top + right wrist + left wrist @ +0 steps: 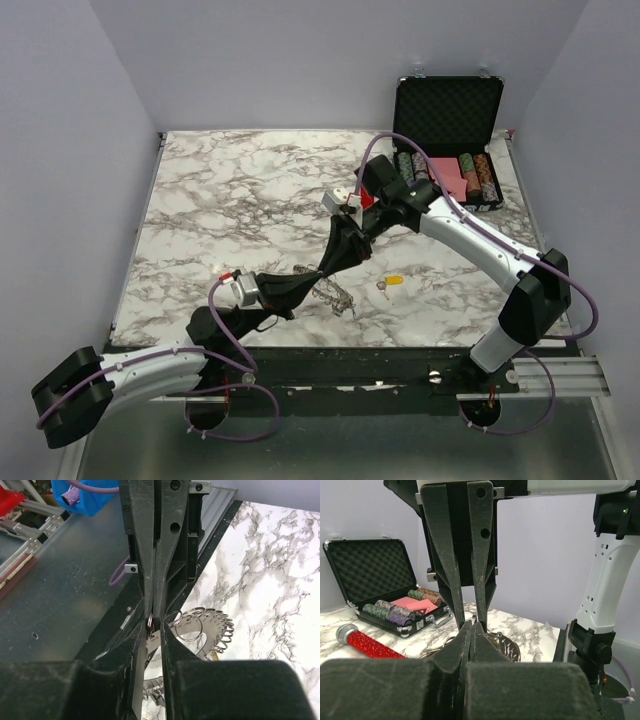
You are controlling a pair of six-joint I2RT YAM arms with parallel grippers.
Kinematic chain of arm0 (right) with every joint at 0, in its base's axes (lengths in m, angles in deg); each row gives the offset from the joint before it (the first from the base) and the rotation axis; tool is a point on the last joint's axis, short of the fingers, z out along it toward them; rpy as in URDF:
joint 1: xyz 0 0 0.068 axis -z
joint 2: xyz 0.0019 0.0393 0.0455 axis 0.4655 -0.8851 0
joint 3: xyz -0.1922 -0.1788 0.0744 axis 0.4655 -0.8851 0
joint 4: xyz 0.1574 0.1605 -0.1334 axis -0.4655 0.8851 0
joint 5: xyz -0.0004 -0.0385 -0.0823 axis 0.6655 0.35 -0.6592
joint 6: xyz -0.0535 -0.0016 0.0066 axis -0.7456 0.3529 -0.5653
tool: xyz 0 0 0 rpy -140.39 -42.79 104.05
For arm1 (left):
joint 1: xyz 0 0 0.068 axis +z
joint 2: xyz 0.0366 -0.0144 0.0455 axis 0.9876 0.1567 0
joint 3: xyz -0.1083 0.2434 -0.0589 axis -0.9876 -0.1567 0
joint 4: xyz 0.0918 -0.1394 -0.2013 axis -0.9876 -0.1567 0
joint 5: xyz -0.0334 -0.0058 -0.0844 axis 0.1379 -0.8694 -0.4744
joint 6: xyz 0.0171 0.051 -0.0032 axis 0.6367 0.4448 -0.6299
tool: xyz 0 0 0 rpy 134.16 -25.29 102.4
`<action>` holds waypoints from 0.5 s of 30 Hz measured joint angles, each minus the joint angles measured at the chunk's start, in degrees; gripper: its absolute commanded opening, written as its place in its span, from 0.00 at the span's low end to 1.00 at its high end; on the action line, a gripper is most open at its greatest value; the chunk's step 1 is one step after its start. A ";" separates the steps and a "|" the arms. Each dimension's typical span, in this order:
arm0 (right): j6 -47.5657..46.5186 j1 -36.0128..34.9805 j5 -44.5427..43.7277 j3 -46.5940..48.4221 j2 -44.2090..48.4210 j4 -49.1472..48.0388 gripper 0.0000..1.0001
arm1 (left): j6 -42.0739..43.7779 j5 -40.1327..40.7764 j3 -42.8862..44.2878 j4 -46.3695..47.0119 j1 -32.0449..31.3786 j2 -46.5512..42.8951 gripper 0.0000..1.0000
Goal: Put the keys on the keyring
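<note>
On the white marbled table (220,200), near edge — left gripper (472,628) pressed together, pinching thin silvery wire keyring (222,625); right gripper (155,632) narrowly parted beside it, grip unclear — small yellow-headed silver key (393,282) apart.

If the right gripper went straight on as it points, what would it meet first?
Probably a small loop of the silvery wire keyring, right in front of the right gripper; just behind it, the left gripper, facing it. Depth is tight.

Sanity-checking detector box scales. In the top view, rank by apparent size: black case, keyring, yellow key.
1. black case: clearly the largest.
2. keyring: partly hidden, so its full spread is unsure, but the part that shows is already bigger than the key.
3. yellow key: smallest.
</note>
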 measured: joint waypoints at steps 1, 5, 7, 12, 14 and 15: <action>0.20 0.00 0.02 -0.11 0.00 -0.33 0.22 | -0.02 -0.02 0.00 0.24 -0.02 0.09 0.00; 1.29 0.02 -0.02 -0.98 0.11 -1.73 0.22 | -0.04 -0.02 0.00 0.17 0.02 0.28 0.00; 1.79 0.00 -0.20 -1.49 0.42 -2.29 0.16 | -0.04 0.00 0.00 -0.02 0.02 0.26 0.00; 3.08 0.04 -0.61 -1.95 1.18 -3.39 0.00 | -0.13 0.11 -0.02 -0.02 0.02 -0.17 0.00; 3.67 0.04 -0.63 -1.95 1.18 -3.56 0.00 | -0.22 0.15 -0.02 -0.02 0.13 -0.28 0.00; 4.09 0.04 -0.66 -1.95 1.18 -3.63 0.00 | -0.24 0.17 -0.02 -0.04 0.13 -0.28 0.00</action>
